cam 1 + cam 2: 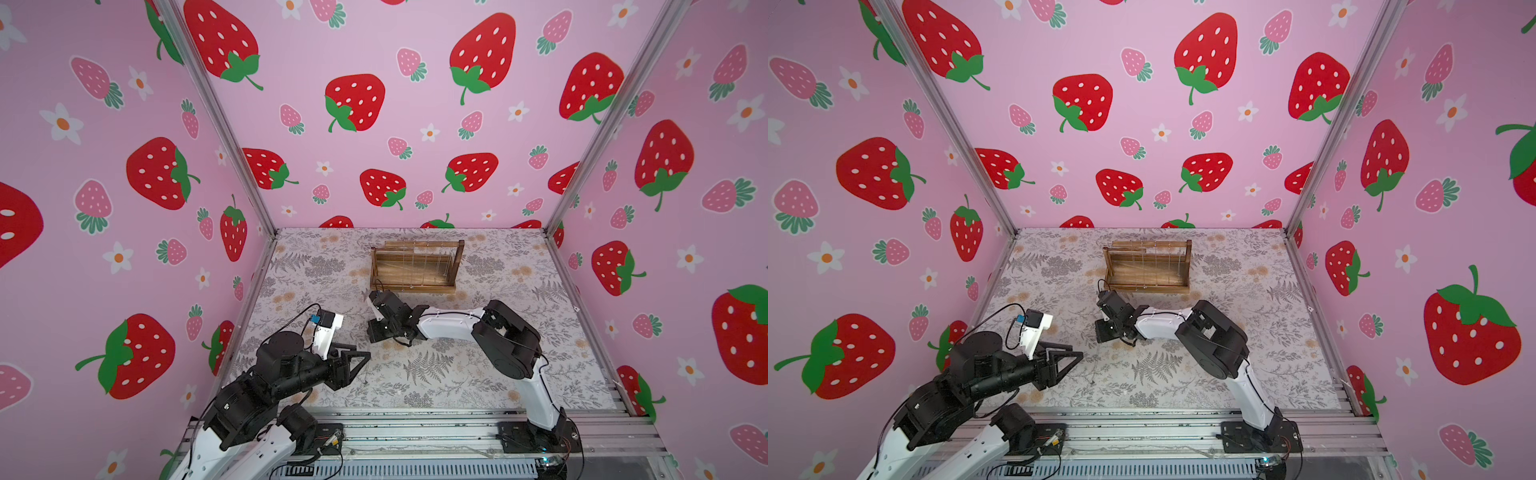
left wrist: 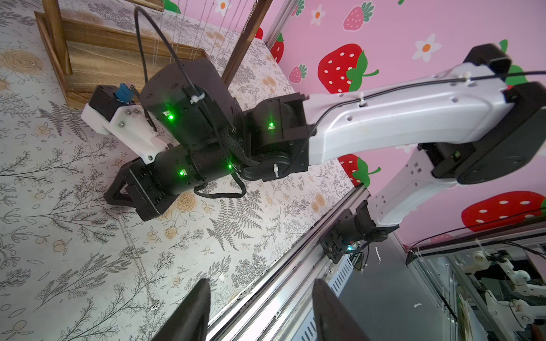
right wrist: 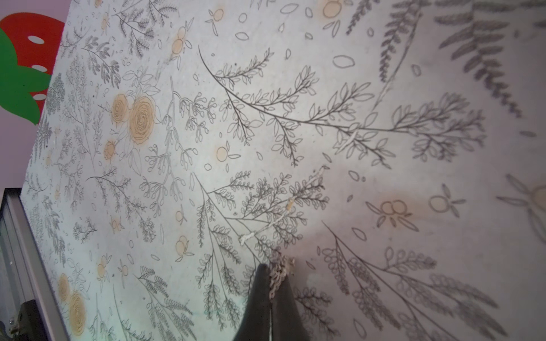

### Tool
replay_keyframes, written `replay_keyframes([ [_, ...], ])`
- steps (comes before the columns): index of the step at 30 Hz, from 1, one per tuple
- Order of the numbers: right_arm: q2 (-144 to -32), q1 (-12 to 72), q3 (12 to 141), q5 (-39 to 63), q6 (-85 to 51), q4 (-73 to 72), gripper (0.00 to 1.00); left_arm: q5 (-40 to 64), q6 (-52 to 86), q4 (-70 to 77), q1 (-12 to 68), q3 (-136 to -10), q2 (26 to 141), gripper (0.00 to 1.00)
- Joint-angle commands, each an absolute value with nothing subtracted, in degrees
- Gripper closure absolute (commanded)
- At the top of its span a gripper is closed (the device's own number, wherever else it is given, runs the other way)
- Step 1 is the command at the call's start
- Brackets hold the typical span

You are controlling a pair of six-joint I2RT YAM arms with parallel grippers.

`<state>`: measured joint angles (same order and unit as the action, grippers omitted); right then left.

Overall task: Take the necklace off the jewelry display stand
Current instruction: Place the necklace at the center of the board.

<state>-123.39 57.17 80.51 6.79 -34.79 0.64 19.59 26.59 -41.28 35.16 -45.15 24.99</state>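
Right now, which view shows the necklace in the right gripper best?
Right wrist: the necklace is seen close up, pinched in the shut right gripper, its free end trailing on the table. Left wrist shows its length lying on the table; both top views show only a faint line.

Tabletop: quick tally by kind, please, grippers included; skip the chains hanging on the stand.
jewelry display stand: 1
necklace, off the stand: 1
grippers: 2 (right gripper, jaws shut on the necklace; left gripper, jaws open)
Total: 4
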Motion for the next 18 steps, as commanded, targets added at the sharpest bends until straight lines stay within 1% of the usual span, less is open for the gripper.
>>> replay_keyframes([
  [1,-124.62,56.87,81.49,5.81,-35.33,0.88,1.00,21.50,25.93,-39.65,35.42,-44.68,25.99,0.43],
  [3,-125.04,56.78,81.70,5.80,-35.24,0.88,0.99,21.53,25.93,-39.56,35.41,-44.71,26.19,0.44],
  [7,-125.50,56.60,81.74,6.21,-35.64,0.47,0.93,21.68,26.06,-39.30,35.42,-44.52,26.58,0.43],
  [10,-125.75,56.51,81.84,6.41,-35.75,0.09,0.91,22.08,26.10,-39.29,35.41,-44.59,27.00,0.43],
  [13,-125.95,56.51,82.08,6.59,-35.77,0.03,0.85,22.24,26.01,-39.36,35.42,-44.63,27.21,0.43],
  [16,-126.03,56.47,82.42,6.59,-35.68,0.22,0.75,22.31,26.04,-39.38,35.40,-44.62,27.25,0.43],
  [18,-126.04,56.43,82.58,6.59,-35.68,0.30,0.75,22.31,25.93,-39.59,35.48,-44.73,27.27,0.43],
])
